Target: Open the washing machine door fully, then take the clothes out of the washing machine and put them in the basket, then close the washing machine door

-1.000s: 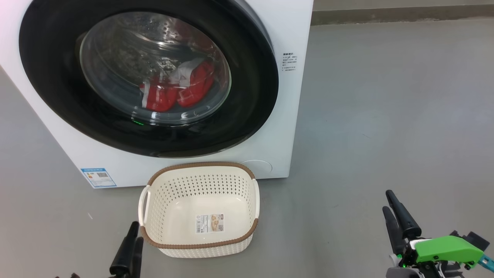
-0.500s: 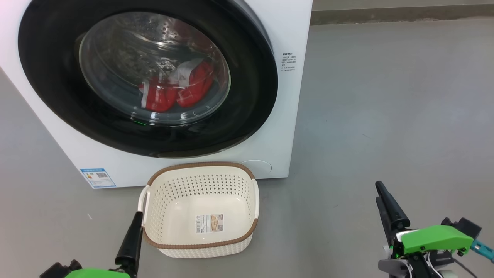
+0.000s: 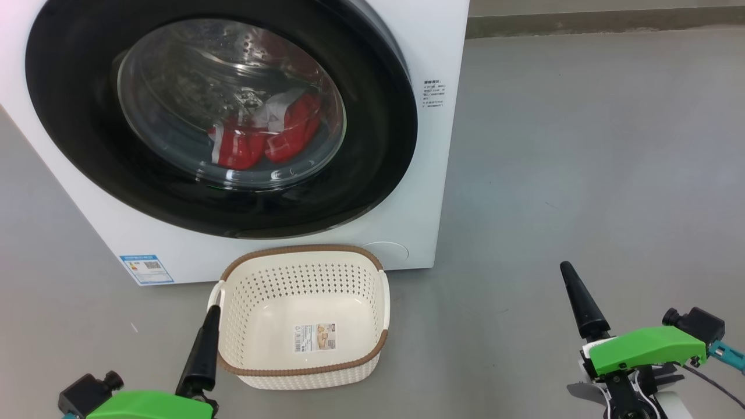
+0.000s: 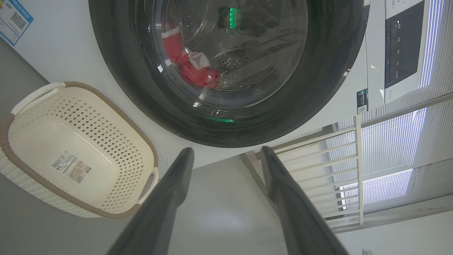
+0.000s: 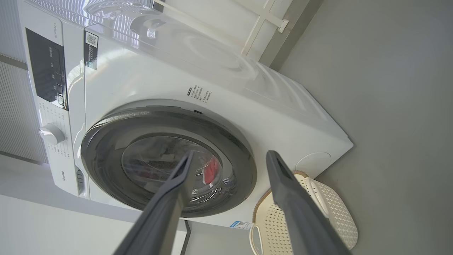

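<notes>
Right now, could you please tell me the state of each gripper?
Left gripper: open, holding nothing.
Right gripper: open, holding nothing.

A smooth grey floor (image 3: 582, 145) runs back to a darker grey skirting strip (image 3: 582, 24) along its far edge, with a pale wall (image 3: 582, 7) above the strip. Toward the floor's left edge in the head view lies 1 small white speck (image 3: 135, 327). A faint dark scuff (image 3: 550, 204) marks the open stretch on the right. In the left wrist view a white railing (image 4: 359, 170) of thin parallel bars stands at the floor's edge, and behind it hang ribbed blinds (image 4: 389, 141) lit blue-white. The right wrist view shows white crossing bars (image 5: 260, 23) where floor meets wall.
</notes>
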Available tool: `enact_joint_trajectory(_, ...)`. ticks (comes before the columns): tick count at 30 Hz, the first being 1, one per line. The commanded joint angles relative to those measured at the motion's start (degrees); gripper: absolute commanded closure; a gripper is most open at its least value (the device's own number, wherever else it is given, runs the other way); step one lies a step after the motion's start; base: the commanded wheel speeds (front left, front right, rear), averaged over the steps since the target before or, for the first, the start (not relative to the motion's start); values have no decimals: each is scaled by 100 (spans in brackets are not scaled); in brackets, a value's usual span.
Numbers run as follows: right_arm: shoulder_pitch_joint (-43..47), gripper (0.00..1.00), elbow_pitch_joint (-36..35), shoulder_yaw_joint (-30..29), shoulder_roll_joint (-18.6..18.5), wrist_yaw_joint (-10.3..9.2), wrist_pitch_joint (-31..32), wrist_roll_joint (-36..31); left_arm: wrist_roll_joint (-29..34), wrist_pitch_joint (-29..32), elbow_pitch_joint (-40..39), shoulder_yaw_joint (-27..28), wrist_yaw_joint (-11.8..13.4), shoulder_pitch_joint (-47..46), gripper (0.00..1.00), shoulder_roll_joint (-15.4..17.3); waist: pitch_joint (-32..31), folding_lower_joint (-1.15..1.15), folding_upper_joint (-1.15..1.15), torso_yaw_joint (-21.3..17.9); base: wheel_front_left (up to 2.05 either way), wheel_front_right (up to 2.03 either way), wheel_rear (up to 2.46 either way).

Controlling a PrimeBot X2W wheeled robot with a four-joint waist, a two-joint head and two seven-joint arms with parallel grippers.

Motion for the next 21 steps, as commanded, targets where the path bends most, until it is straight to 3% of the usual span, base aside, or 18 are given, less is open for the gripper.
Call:
enact_joint_trajectory(1, -344, 0, -135, 101, -62, -1, -77, -223, 250, -71, -190, 68, 48, -264, 0, 82, 0, 0, 0, -1, 0, 0, 0)
enact_joint_trajectory(21, -592, 0, -180, 255, -87, -2, -397, -2005, 2129, -392, -194, -84, 291, -495, 0, 144, -5, 0, 0, -28, 0, 0, 0)
